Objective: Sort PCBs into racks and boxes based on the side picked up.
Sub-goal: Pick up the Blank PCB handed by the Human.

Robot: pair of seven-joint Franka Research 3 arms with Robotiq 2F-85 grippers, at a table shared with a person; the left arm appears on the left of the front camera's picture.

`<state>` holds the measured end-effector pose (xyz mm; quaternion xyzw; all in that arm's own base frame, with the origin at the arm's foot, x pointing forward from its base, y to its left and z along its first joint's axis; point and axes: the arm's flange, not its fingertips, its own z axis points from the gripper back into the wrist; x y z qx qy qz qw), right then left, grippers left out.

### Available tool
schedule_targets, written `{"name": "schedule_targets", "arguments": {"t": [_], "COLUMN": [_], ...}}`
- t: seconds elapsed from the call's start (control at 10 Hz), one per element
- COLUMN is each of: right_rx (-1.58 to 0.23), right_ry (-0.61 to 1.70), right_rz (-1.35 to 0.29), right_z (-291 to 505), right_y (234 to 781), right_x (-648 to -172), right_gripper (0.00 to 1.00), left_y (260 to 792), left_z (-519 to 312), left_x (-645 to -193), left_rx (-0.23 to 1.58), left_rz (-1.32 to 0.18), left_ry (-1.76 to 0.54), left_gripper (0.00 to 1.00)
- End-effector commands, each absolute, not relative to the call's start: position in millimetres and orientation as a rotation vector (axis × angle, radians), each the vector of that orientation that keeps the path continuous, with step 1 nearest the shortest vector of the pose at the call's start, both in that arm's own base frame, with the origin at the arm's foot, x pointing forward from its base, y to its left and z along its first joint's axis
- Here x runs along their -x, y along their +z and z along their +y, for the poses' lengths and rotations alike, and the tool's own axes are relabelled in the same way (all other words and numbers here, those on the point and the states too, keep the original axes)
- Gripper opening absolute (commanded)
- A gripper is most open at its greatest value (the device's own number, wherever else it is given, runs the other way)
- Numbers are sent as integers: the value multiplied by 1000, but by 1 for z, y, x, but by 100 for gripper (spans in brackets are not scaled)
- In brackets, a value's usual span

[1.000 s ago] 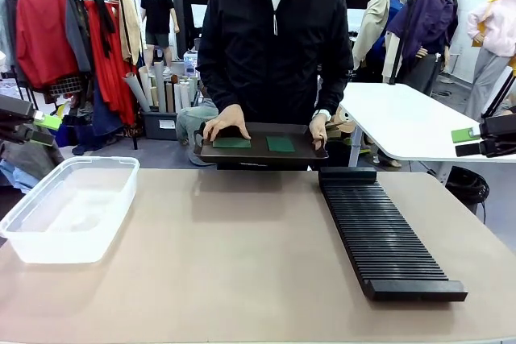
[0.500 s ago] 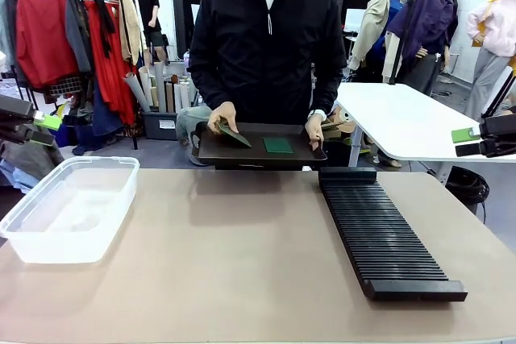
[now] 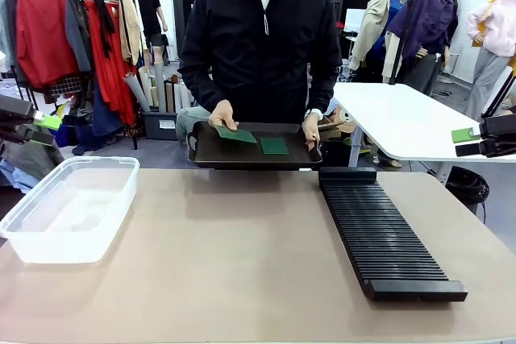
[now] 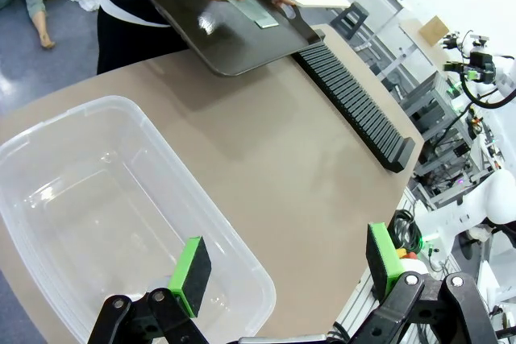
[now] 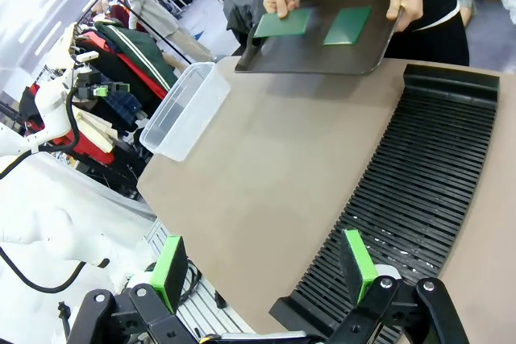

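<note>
The left gripper hovered above the near left edge of the table, over the near rim of the clear box, with its green-padded fingers spread wide and nothing between them. The right gripper hung at the right side over the near end of the black slotted rack, likewise wide open and empty. At the far side a person held a dark tray over the table's far edge. One hand, at the scene's left, pinched the far corner of a green PCB that was tipped slightly off the tray floor. The other hand gripped the tray's right rim. A second PCB lay flat in the tray just right of the first. A second earlier that left-side hand had been pressed flat on the first PCB. Half a second earlier the board stood raised at a steeper tilt; it had since come down nearly level, and the tray sat a little lower. Both grippers, the box and the rack were unchanged. No writing on the boards could be made out.
</note>
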<state>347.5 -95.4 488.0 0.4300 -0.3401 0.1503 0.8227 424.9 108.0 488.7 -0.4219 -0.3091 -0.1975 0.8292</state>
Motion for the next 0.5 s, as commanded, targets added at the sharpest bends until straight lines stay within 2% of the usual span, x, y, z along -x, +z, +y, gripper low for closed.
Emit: {"name": "schedule_targets", "arguments": {"t": [0.0, 0.4], "right_rx": [-932, -932], "right_ry": [310, 310], "right_rz": [-735, -735], "right_z": [-92, -92], "right_y": [489, 489], "right_x": [-347, -347], "right_gripper": [100, 100], "left_y": [490, 490], "left_z": [109, 109], "left_x": [-424, -424], "left_rx": [894, 894], "left_rz": [-659, -659], "left_ry": [-420, -420], "left_gripper": [100, 100]}}
